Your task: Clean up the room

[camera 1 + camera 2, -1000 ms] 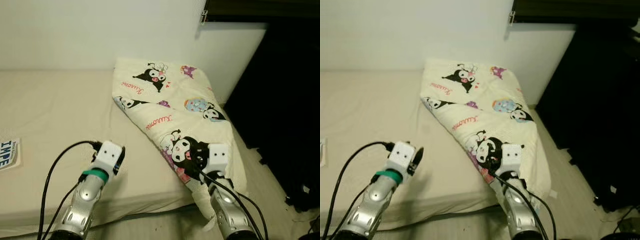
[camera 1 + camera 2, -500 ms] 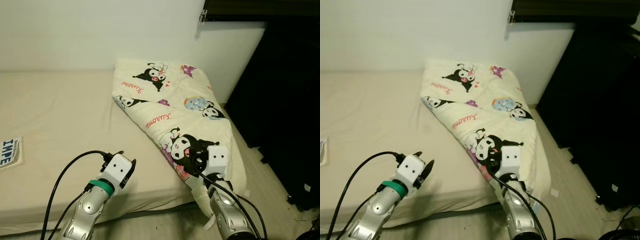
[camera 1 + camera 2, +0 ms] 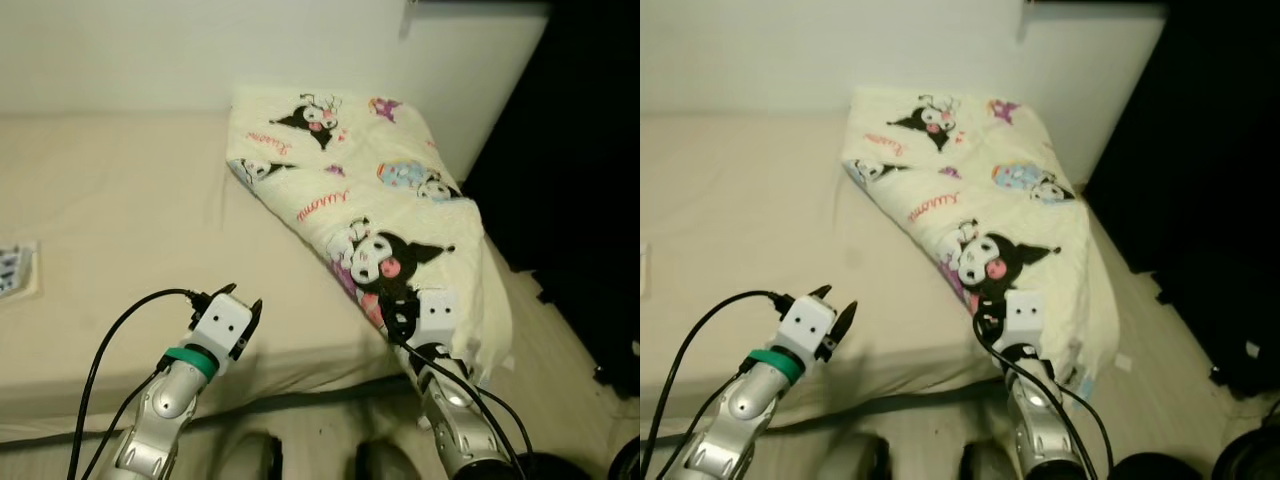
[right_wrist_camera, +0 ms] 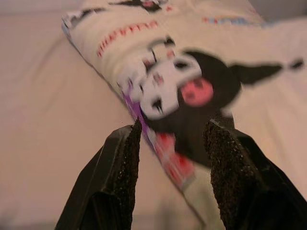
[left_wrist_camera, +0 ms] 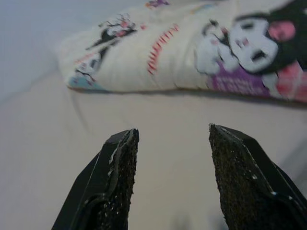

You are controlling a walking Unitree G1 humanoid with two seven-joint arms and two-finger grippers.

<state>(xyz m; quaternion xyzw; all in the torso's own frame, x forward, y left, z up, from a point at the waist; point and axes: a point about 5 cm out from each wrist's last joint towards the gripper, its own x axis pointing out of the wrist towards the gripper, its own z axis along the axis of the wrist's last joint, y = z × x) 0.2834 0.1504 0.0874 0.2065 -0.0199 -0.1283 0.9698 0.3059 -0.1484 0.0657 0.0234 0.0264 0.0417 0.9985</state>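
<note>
A folded cream blanket (image 3: 370, 190) printed with black-and-white cartoon figures lies slantwise on the right end of the bed, its near corner hanging over the edge. My right gripper (image 3: 396, 320) is open at that near corner; in its wrist view the fingers (image 4: 122, 158) frame the big cartoon print on the blanket (image 4: 192, 81). My left gripper (image 3: 232, 296) is open and holds nothing, hovering over bare mattress left of the blanket. In its wrist view the blanket (image 5: 168, 57) lies ahead of the gripper (image 5: 170, 139).
The beige mattress (image 3: 110, 210) stretches left, with a printed booklet (image 3: 14, 270) at its far left edge. A white wall stands behind. A dark wardrobe (image 3: 590, 140) fills the right side, with pale floor (image 3: 545, 335) between it and the bed.
The whole picture has shifted, so the camera moved: it now looks more steeply down at the bed's front edge. The left gripper sits slightly further left and lower over the mattress.
</note>
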